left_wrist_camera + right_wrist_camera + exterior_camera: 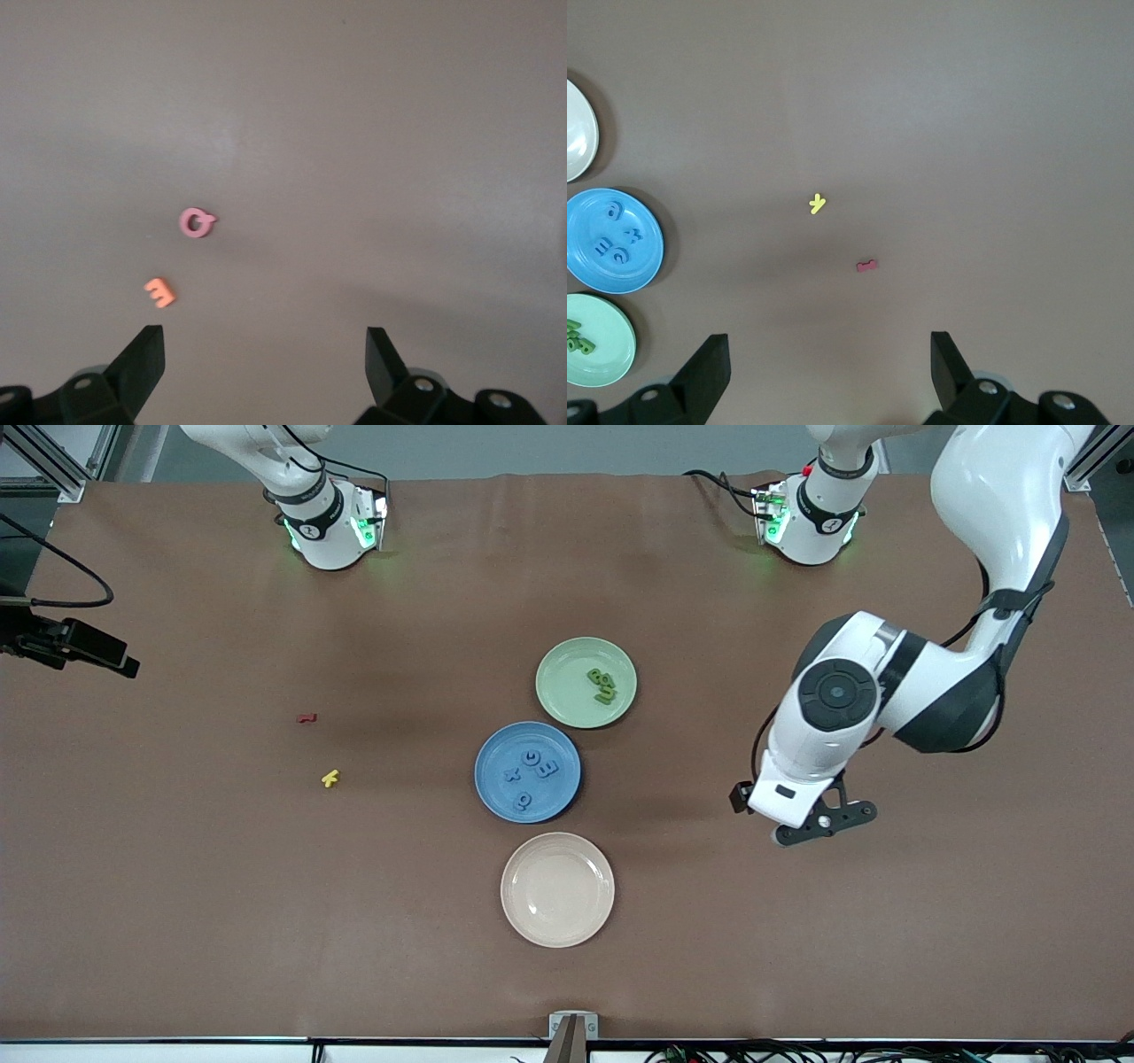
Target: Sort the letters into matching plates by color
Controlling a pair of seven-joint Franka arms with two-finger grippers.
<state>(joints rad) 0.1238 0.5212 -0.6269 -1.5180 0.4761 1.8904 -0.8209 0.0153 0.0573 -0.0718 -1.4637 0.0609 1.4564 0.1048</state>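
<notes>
Blue letters (529,772) sit in the blue plate (496,797), green letters (601,685) in the green plate (558,682). Left gripper (264,359) hovers wide open, empty, between the plates and the counter's left-arm edge; right gripper (829,359) waits, spread, empty.

Robotics lab: aluminium framing (53,460), loose cables (886,1052), brown-covered table (177,912)

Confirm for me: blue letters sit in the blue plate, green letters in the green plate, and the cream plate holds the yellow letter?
Not quite. The cream plate holds nothing; the yellow letter lies on the bare table toward the right arm's end, as the front view shows. Blue letters do sit in the blue plate, green letters in the green plate.
</notes>
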